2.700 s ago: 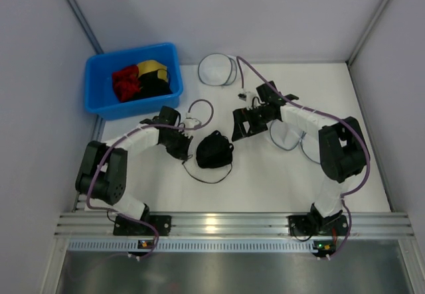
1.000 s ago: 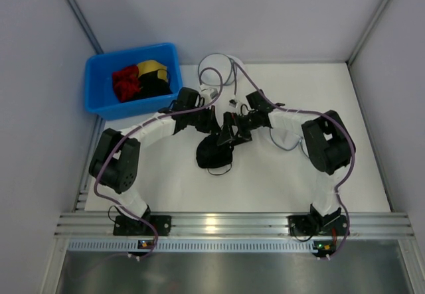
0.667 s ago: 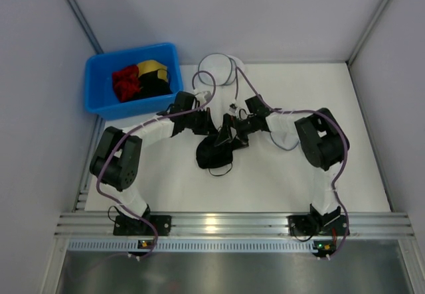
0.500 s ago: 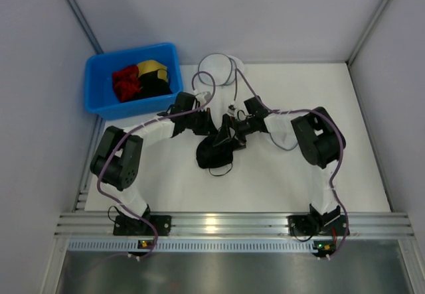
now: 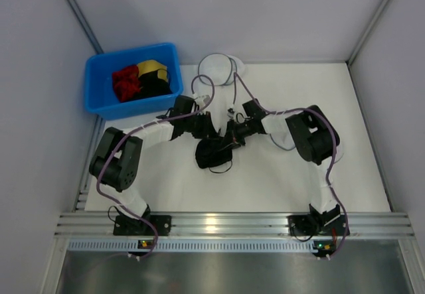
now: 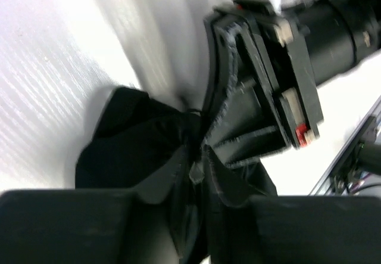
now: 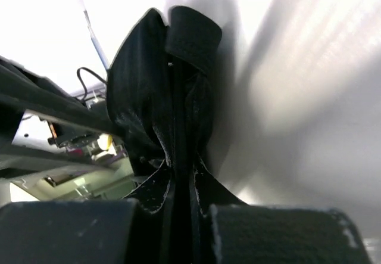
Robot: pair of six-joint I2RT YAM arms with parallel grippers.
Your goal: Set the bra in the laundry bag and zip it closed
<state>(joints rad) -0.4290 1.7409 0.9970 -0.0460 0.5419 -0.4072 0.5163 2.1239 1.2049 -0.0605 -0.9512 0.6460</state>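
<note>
The black bra (image 5: pixel 211 156) lies bunched on the white table (image 5: pixel 279 181) near the middle. Both grippers meet over its far edge. My left gripper (image 5: pixel 214 137) comes in from the left. In the left wrist view its fingers pinch a fold of the bra (image 6: pixel 131 139) at the left gripper (image 6: pixel 196 171). My right gripper (image 5: pixel 228 141) comes in from the right. In the right wrist view the right gripper (image 7: pixel 180 168) is shut on a raised ridge of the bra (image 7: pixel 161 79). The laundry bag (image 5: pixel 218 68), a round see-through mesh pouch with dark hoops, lies at the back of the table.
A blue bin (image 5: pixel 126 110) at the back left holds a red garment (image 5: pixel 125 83) and a yellow-and-black one (image 5: pixel 153 72). Another round mesh case (image 5: pixel 284 138) lies partly under the right arm. Grey walls close the table on three sides.
My right gripper was open a second ago and has shut on the bra. Both grippers have drawn closer together over it. The left fingers have eased only slightly.
</note>
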